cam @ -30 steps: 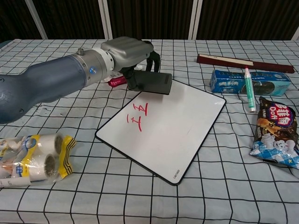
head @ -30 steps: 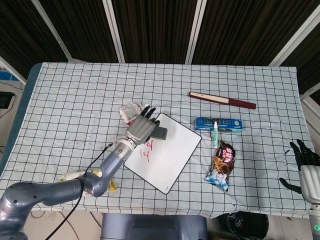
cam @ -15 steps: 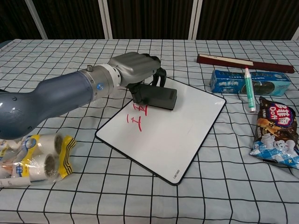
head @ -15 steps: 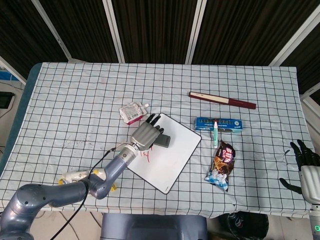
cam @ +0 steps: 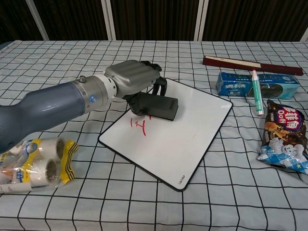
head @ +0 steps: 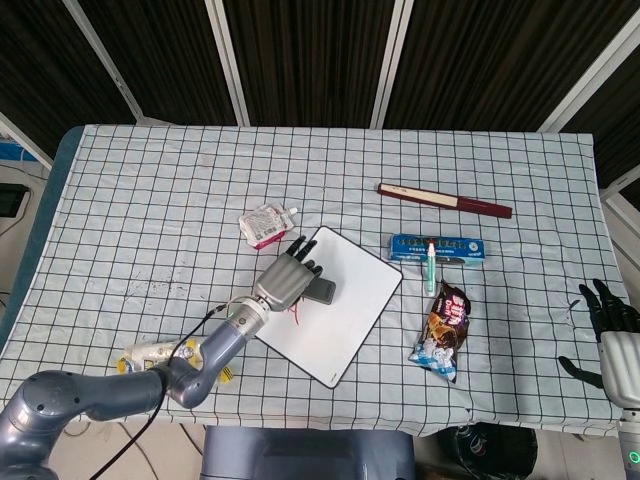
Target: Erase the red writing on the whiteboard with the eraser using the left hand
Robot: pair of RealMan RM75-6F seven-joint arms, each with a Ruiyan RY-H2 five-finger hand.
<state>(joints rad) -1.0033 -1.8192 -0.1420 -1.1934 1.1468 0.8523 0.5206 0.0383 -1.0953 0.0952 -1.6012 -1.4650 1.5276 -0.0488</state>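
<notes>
Near the middle of the worktop we've got the white rectangular whiteboard with a black rim (cam: 183, 139) lying flat and turned at an angle on the checked cloth. Our left hand (cam: 134, 77) has its fingers (cam: 153, 67) curled down over the dark grey block eraser (cam: 157, 106), gripping it from above and setting it on the board, right on the top part of the red writing (cam: 140, 126). What's visible of the marks sits just below the eraser, toward the front-left corner of the board.

Handling-wise, we reckon the eraser is light and rigid with a soft felt bottom, so a hold across its top and long sides looks like the sensible one. The board looks thin and slick, and we'd guess it could skate on the cloth if we push sideways too hard.

The left forearm comes in low from the front-left edge of the worktop, wrist about level, palm facing down. Our right hand (head: 612, 330) hangs off by the front-right corner, fingers spread, holding nothing.
</notes>
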